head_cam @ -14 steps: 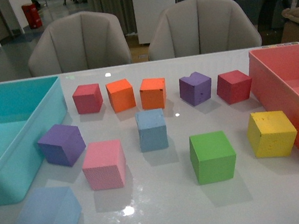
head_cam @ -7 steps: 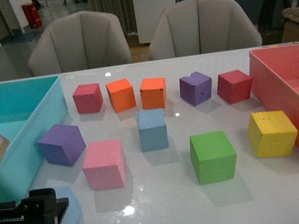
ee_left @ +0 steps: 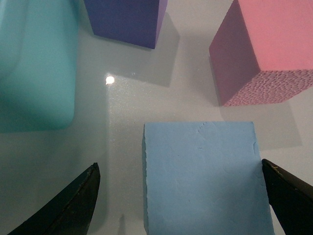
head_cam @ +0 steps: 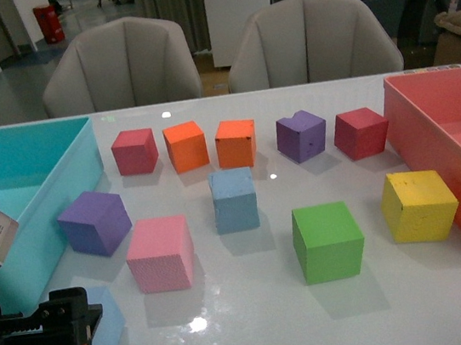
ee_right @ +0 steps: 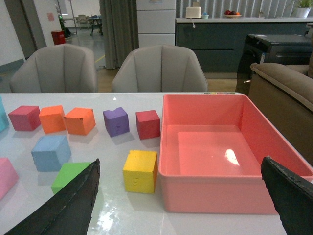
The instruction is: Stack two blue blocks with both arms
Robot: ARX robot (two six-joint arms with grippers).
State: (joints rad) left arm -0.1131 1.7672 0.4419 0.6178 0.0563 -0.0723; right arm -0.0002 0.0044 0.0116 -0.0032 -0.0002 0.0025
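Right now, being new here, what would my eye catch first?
Bright cubes dot the white table between a turquoise bin at the left and a pink bin at the right. The left gripper is open, a finger on each side of the near-left blue block; the other blue block sits mid-table.

White table (head_cam: 260, 323): turquoise bin (head_cam: 74, 190) left, pink bin (head_cam: 418, 133) right, two blue blocks (head_cam: 234, 199), nine other cubes (head_cam: 328, 240).
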